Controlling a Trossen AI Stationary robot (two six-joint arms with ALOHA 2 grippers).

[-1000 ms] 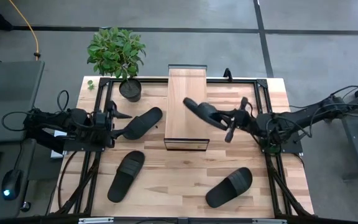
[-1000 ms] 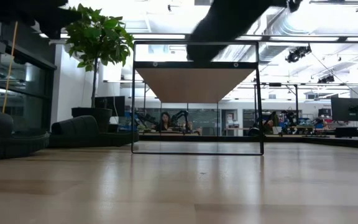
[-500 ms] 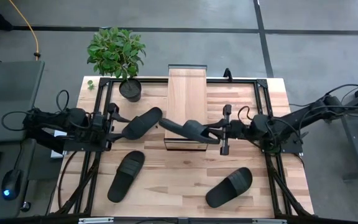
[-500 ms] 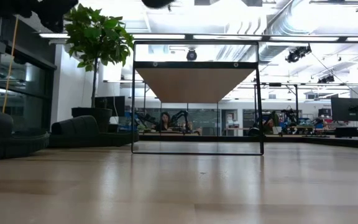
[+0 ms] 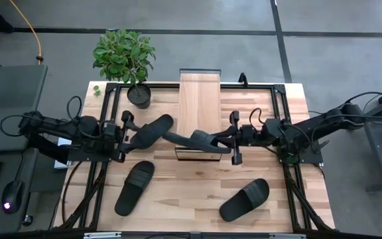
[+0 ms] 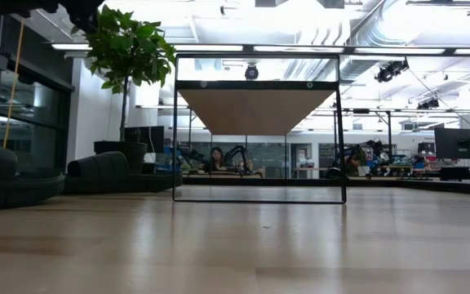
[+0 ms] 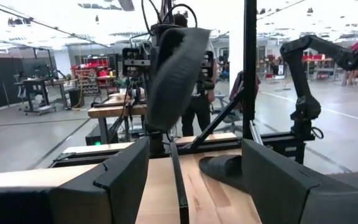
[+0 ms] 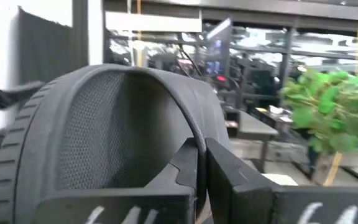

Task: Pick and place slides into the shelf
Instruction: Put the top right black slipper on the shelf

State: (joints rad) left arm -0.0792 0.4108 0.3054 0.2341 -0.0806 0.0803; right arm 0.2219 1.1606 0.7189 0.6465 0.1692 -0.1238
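My right gripper [image 5: 231,139] is shut on one black slide [image 5: 194,141] above the near end of the light-wood shelf [image 5: 199,99]. The left wrist view shows this slide [image 7: 176,74] turned on edge. My left gripper [image 5: 126,129] is open above the table. It is high over the end of a second slide [image 5: 150,131], which lies on the table left of the shelf. I see no touch between them. Two more slides [image 5: 134,188] [image 5: 244,199] lie flat near the table's near edge. My right gripper pinches the slide between its two fingers [image 8: 188,165] at the end behind the ribbed strap [image 8: 104,99]. The fingers come level from the table's right and lie along the slide. The slide is lifted clear, turned on edge, its free end [image 5: 171,137] pointing toward the table's left.
A potted plant [image 5: 126,56] stands at the table's far left, beside the shelf's far end. The shelf's dark frame [image 6: 176,131] stands upright mid-table in the low view. Bare tabletop [image 5: 191,192] lies between the two near slides. A person shows far off in the room.
My right gripper has carried its slide from over the shelf's middle toward the table's near edge and a little left, to the shelf's near end. The slide has turned from slanting across the shelf to pointing at the table's left. My left gripper has shifted slightly toward the right.
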